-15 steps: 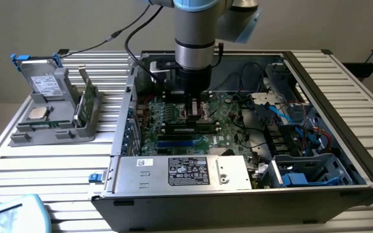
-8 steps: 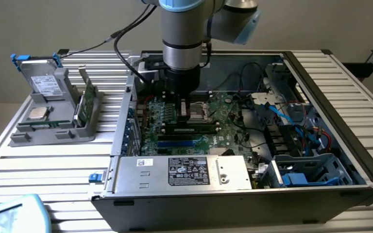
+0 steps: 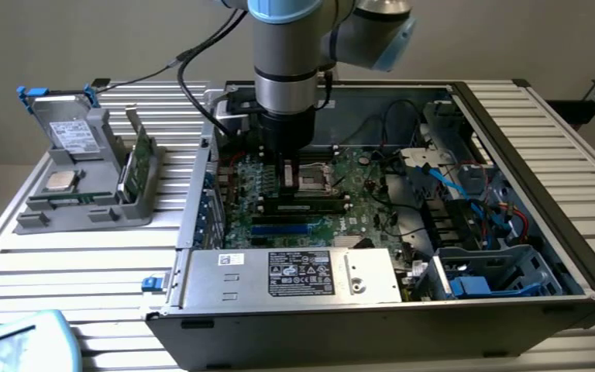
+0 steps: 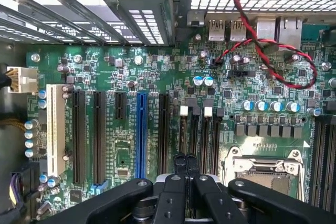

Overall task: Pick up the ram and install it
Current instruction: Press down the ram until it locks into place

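My gripper [image 3: 289,177] hangs low inside the open computer case [image 3: 545,194], just above the green motherboard [image 3: 365,182]. In the wrist view the gripper [image 4: 185,160] is shut, its two black fingertips [image 4: 180,162] pressed together with nothing between them. They hover over the narrow memory slots with white latches [image 4: 184,111], beside the silver processor socket [image 4: 262,169]. In the exterior view a long dark strip [image 3: 303,206] lies in those slots in front of the socket. It looks like the ram seated there, but I cannot tell for certain.
A grey holder [image 3: 80,201] on the slatted table at the exterior view's left carries a drive [image 3: 70,136], a silver processor chip [image 3: 60,182] and a broad green card [image 3: 137,159]. The power supply [image 3: 287,275] fills the case front. Cables [image 3: 463,186] and a drive cage [image 3: 494,271] crowd the case's right.
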Tool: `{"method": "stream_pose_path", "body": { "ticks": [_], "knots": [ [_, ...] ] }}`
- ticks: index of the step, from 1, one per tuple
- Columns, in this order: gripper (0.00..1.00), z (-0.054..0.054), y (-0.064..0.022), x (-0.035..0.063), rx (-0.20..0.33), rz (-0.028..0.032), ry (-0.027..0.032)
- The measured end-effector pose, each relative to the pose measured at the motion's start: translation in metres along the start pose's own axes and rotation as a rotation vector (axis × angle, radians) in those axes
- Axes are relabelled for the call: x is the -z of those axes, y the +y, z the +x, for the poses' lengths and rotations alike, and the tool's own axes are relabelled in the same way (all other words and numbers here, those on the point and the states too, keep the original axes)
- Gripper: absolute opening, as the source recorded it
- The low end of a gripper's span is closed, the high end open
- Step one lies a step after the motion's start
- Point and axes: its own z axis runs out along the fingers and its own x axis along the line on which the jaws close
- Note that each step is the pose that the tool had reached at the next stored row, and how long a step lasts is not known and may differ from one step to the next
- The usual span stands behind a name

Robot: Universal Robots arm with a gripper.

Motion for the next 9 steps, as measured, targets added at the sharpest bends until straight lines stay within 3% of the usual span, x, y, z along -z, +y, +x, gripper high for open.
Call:
{"method": "stream_pose_path", "body": {
  "ticks": [9],
  "knots": [
    [0.11,-0.0001,0.0006,-0.0040,0.000,0.0005,-0.0026]
  ]
}}
